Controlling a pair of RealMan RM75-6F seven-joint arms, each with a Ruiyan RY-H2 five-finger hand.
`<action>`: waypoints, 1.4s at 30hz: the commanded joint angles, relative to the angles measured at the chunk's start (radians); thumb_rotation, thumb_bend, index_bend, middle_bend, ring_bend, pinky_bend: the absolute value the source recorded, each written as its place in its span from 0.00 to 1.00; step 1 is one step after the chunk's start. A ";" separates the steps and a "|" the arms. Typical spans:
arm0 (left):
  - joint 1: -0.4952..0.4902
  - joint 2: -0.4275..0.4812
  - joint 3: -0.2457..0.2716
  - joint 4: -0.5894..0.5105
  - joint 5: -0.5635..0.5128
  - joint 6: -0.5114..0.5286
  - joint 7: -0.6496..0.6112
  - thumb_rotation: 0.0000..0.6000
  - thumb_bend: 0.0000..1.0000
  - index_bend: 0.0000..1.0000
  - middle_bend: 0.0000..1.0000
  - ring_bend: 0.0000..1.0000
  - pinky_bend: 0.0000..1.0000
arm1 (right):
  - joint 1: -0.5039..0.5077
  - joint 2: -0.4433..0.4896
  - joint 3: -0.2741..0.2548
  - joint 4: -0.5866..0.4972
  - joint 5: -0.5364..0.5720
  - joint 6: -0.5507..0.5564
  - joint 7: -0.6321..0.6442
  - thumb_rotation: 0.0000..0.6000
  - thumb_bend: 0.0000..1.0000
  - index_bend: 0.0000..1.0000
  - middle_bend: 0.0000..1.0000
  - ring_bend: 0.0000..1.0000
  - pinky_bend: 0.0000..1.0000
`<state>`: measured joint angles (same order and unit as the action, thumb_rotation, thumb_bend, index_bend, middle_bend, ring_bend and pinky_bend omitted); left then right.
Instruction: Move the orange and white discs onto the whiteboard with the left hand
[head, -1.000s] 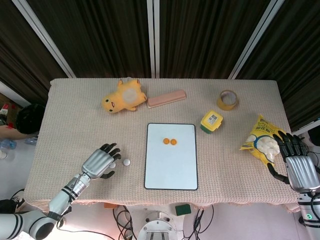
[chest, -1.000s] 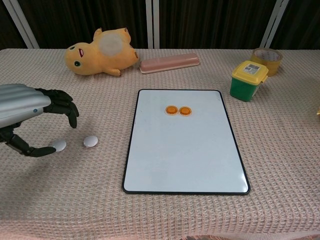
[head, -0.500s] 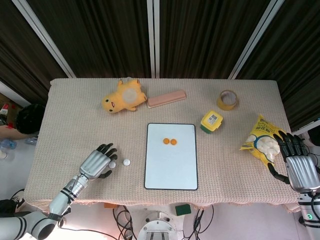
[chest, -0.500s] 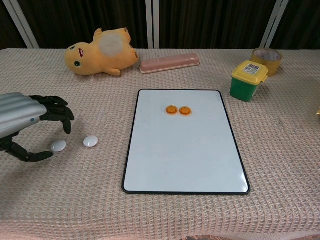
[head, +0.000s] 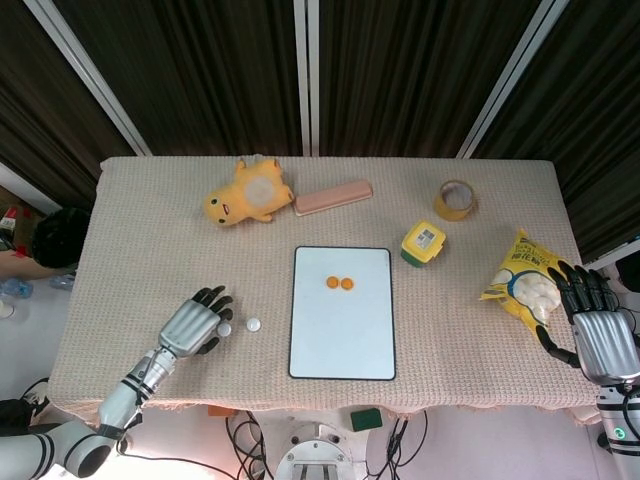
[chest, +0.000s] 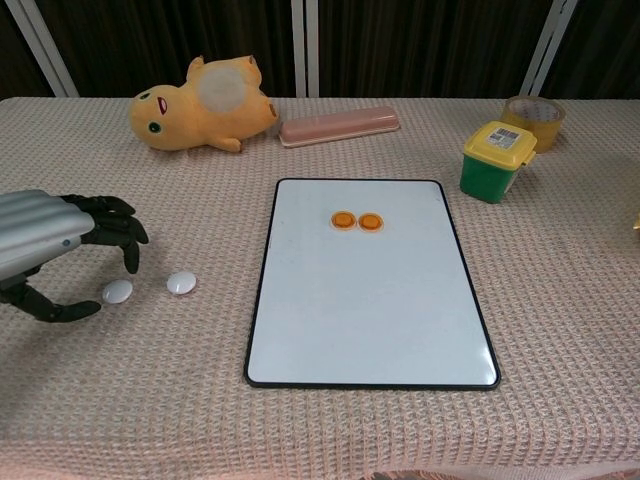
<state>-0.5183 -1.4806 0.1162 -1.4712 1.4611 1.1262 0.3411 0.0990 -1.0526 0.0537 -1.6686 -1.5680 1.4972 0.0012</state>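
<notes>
Surface: beige knit-cloth table (head: 130, 230), dark curtain panels behind.
Whiteboard: whiteboard (head: 342, 330) lies flat mid-table, black rim, long side running away from the robot.
Orange discs: two orange discs (head: 340, 283) side by side, touching or nearly, on the far part of the board.
White discs: two white discs on the cloth left of the board, off it; one white disc (chest: 181, 283) nearer the board, other white disc (chest: 117, 291) just under the left hand's fingertips.
Left hand: left hand (head: 194, 322) at the near-left, palm down, fingers (chest: 112, 228) curled over the outer white disc, thumb below it; holds nothing, contact with the disc cannot be told.
Right hand: right hand (head: 596, 328) at the far right table edge, fingers spread, tips well above the edge of a yellow snack bag (head: 526, 283); not gripping it.
Head view only: right hand, snack bag, whole table outline.
Chest view only: gap between left fingertips and thumb around the disc; the toy's face.
Others: yellow plush toy (head: 248, 192) at the back left, pink case (head: 333, 197) just beside it, tape roll (head: 456, 200) back right, green tub with yellow lid (head: 423, 243) right of the board's far corner.
</notes>
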 joint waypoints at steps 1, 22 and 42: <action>0.002 -0.011 -0.002 0.014 0.001 -0.014 0.006 0.99 0.28 0.39 0.21 0.09 0.18 | 0.001 -0.001 0.001 0.001 0.006 -0.005 0.000 1.00 0.31 0.00 0.00 0.00 0.00; 0.014 -0.032 -0.027 0.036 0.035 -0.032 -0.017 1.00 0.29 0.41 0.21 0.09 0.18 | 0.005 -0.002 0.003 -0.004 0.039 -0.035 -0.008 1.00 0.31 0.00 0.00 0.00 0.00; 0.021 -0.038 -0.044 0.044 0.040 -0.045 -0.020 1.00 0.31 0.45 0.21 0.09 0.18 | 0.007 -0.004 0.002 0.001 0.046 -0.046 -0.006 1.00 0.31 0.00 0.00 0.00 0.00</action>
<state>-0.4970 -1.5188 0.0720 -1.4266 1.5005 1.0812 0.3210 0.1059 -1.0569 0.0552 -1.6679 -1.5218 1.4510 -0.0050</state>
